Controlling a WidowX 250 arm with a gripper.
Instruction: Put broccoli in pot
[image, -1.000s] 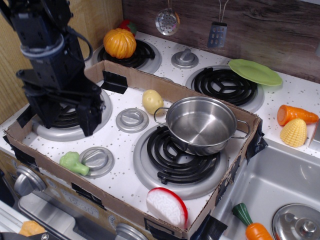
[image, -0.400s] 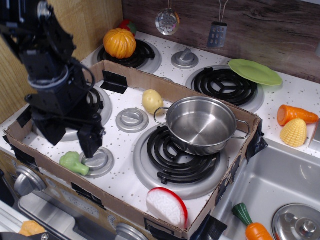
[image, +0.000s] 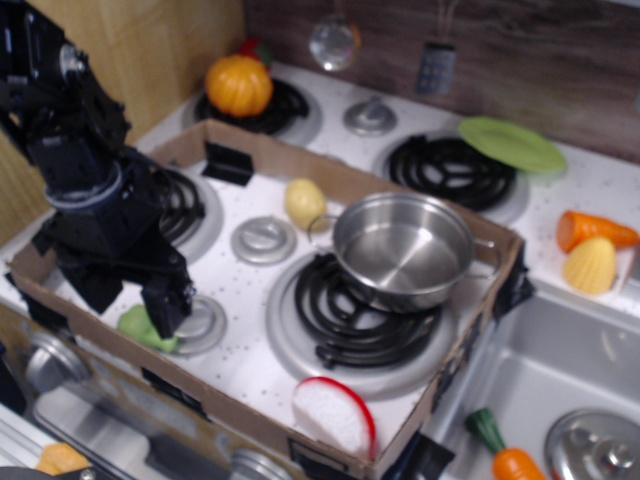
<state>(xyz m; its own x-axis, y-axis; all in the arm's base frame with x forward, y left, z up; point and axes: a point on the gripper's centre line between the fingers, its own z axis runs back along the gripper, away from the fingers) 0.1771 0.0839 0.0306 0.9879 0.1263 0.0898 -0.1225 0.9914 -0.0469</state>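
The light-green broccoli (image: 140, 329) lies at the front left of the toy stove, inside the cardboard frame, next to a grey knob. My black gripper (image: 130, 298) is open and hangs right over it, its fingers (image: 166, 303) straddling it and hiding part of it. I cannot tell if they touch it. The shiny steel pot (image: 403, 249) with two loop handles stands empty on the front right burner, well to the right of the gripper.
A yellow potato (image: 304, 202) lies left of the pot. A red-rimmed white slice (image: 334, 415) lies at the front. The cardboard frame (image: 250, 150) walls the front burners. Pumpkin (image: 239, 86), green plate (image: 510, 143), carrot (image: 592, 229), corn (image: 589, 265) lie behind and right; sink (image: 560, 360) at right.
My gripper has moved down and toward the front, from above the left burner to right over the broccoli, which it now partly hides. Nothing else has moved.
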